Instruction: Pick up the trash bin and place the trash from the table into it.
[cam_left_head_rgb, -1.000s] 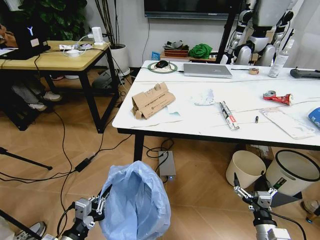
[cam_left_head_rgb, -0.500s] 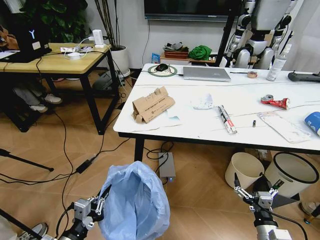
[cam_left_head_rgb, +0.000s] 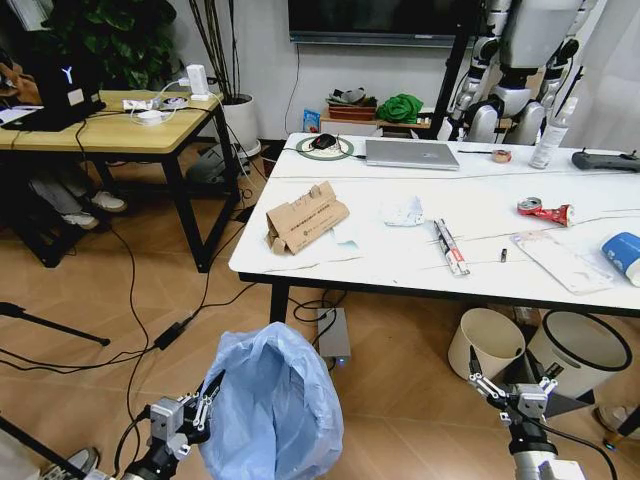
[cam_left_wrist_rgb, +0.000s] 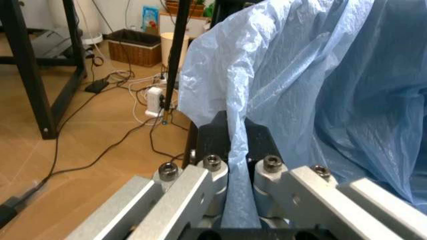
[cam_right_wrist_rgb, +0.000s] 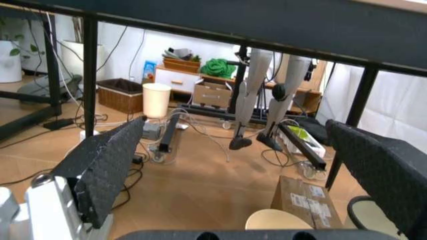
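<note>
The trash bin (cam_left_head_rgb: 272, 410), lined with a billowing light-blue bag (cam_left_wrist_rgb: 320, 75), hangs low in front of me. My left gripper (cam_left_head_rgb: 207, 404) is shut on its rim, and the bag film is pinched between the black fingers (cam_left_wrist_rgb: 257, 142). My right gripper (cam_left_head_rgb: 510, 388) is held low at the right, open, with nothing between its pads (cam_right_wrist_rgb: 107, 162). Ahead stands the table (cam_left_head_rgb: 400, 265) with trash on it: torn cardboard (cam_left_head_rgb: 305, 215), crumpled white paper (cam_left_head_rgb: 405, 210), a long wrapper (cam_left_head_rgb: 448, 245), a crushed red can (cam_left_head_rgb: 545, 209), plastic packaging (cam_left_head_rgb: 560, 260) and a blue cup (cam_left_head_rgb: 624, 250).
A laptop (cam_left_head_rgb: 412, 153), a mouse, a tape roll and a spray bottle (cam_left_head_rgb: 548, 135) sit at the table's far side. A cream bin (cam_left_head_rgb: 485, 340) and a white bin with a black rim (cam_left_head_rgb: 585, 345) stand under its right end. A wooden desk (cam_left_head_rgb: 110, 125) is at the left, with cables across the floor.
The whole head view has shifted a little, so the camera has moved against the table. Both grippers and the held bin keep their places before me.
</note>
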